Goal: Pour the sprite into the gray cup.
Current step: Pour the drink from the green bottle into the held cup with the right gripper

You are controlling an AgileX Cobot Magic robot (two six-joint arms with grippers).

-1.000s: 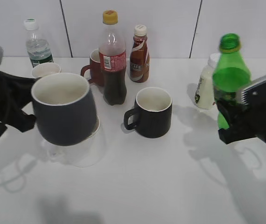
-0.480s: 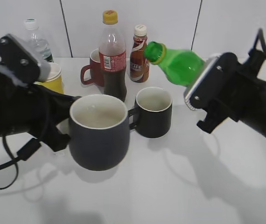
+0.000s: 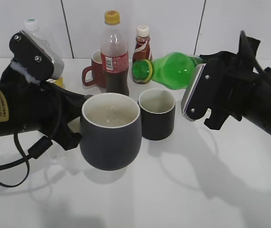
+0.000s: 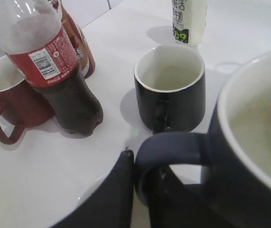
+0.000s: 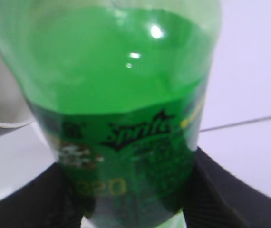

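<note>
My left gripper [image 3: 73, 135] is shut on the handle of the gray cup [image 3: 110, 132] and holds it above the table, mouth up, cream inside. In the left wrist view the cup [image 4: 249, 156] fills the right side and its handle sits between my jaws [image 4: 142, 180]. My right gripper [image 3: 207, 102] is shut on the sprite [image 3: 171, 70], a green bottle lying almost level, its capped mouth pointing left, above and just behind the cup's rim. In the right wrist view the bottle [image 5: 116, 95] fills the frame between my jaws [image 5: 130, 199].
A straight black mug [image 3: 157, 114] stands right behind the gray cup. A cola bottle [image 3: 114, 54], a red mug [image 3: 93, 71], a brown bottle [image 3: 141, 40] and a water bottle [image 3: 31, 26] stand at the back. A white bottle [image 4: 188, 19] shows in the left wrist view.
The gray cup has moved right toward the table's middle. The sprite has swung left and tipped from upright to nearly level, its mouth dropping toward the cup.
</note>
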